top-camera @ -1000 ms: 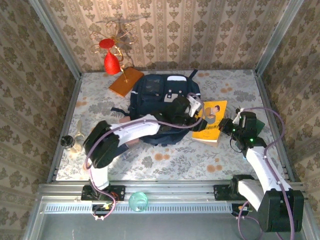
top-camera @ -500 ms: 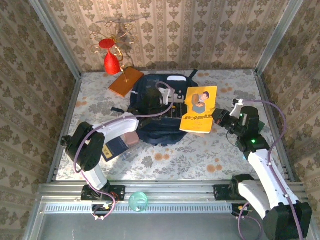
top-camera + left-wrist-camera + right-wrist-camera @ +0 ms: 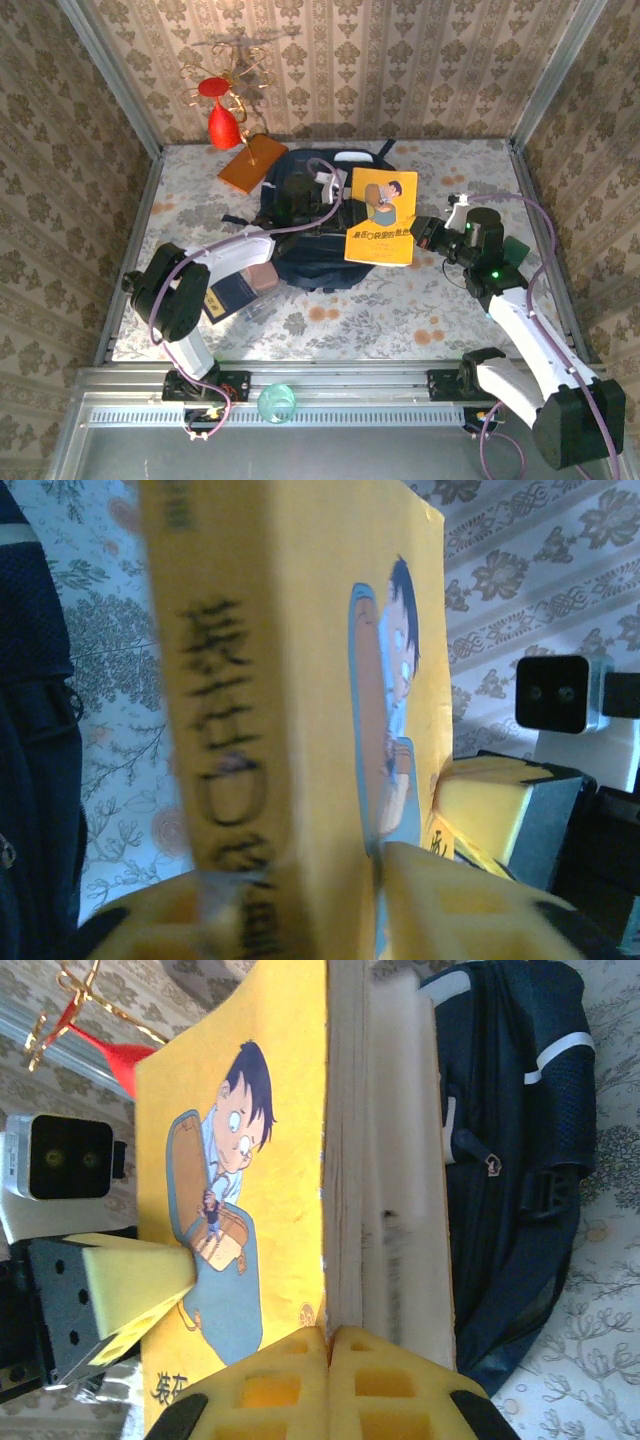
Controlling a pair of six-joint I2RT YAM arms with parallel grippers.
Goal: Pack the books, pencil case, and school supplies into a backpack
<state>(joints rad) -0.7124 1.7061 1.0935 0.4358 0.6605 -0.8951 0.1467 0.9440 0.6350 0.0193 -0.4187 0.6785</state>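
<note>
A second ago the thin yellow-covered book with a cartoon boy on its front [image 3: 380, 215] lay at the right edge of the large navy fabric backpack [image 3: 315, 265]. Now it is lifted clear and tilted, held in the air between the two tools and partly over the backpack's right side. The left tool has carried it there; the right tool is shut against the edge nearest to it, and its wrist view shows the foam fingers [image 3: 385, 1385] closed on each other. The left tool [image 3: 338, 198] already held the opposite edge half a second back, and its own view shows the spine pinched between its pads [image 3: 450, 910].

So the yellow book is now gripped by the left tool only, which I take as a hold before insertion. It is not yet inside, and I cannot tell whether the backpack's mouth beneath the left tool is open.
</note>
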